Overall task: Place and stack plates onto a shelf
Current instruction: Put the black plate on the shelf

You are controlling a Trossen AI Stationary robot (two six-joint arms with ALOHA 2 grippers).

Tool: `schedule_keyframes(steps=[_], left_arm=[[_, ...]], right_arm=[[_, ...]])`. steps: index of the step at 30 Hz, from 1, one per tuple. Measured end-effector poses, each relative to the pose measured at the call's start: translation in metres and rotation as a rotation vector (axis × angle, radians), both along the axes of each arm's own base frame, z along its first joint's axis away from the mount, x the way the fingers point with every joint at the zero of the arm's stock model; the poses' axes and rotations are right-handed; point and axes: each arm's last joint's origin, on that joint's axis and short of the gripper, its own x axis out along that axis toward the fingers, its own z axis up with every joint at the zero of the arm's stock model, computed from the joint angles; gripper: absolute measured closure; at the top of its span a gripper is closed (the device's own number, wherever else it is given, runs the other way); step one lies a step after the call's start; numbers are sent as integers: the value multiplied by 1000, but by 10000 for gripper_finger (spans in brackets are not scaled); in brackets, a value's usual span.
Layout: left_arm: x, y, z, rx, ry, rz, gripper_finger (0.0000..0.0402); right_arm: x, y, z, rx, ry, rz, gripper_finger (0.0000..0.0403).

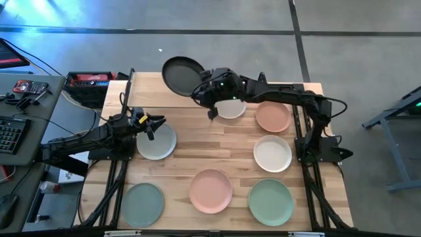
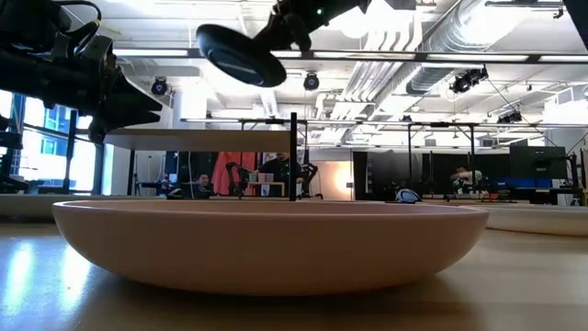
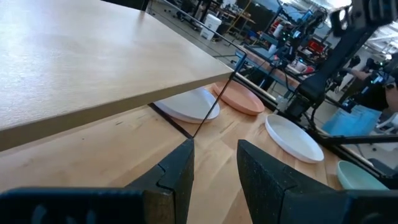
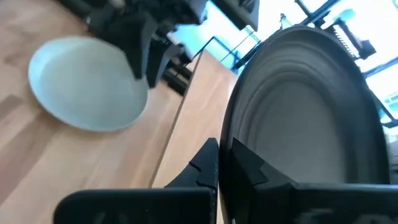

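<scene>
Overhanging shelf (image 1: 197, 99) back edge: gripper-held blk plate (image 1: 182, 74).

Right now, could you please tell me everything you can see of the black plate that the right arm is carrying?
The black plate is round, shallow and matte, with faint concentric rings inside its bowl. The right gripper is shut on its rim, pinching one edge. It is held tilted in the air over the back-right part of the shelf, clear of the board, and touches nothing else. In the low view it hangs high above the table, well above the pink plate.
</scene>
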Motion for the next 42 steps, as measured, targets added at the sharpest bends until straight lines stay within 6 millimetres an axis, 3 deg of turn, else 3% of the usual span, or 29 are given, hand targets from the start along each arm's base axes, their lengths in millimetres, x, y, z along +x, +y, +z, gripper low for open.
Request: schedule_keyframes(steps=[20,27,42], left_arm=[[0,0,0,-29,-14,7,291],[0,0,0,-29,-14,7,291],[0,0,0,-28,-14,8,291]], right_arm=[[20,-18,-61,-28,213,-2,403],[16,-28,-72,-8,284,-19,403],[12,-31,-75,-11,320,-15,403]])
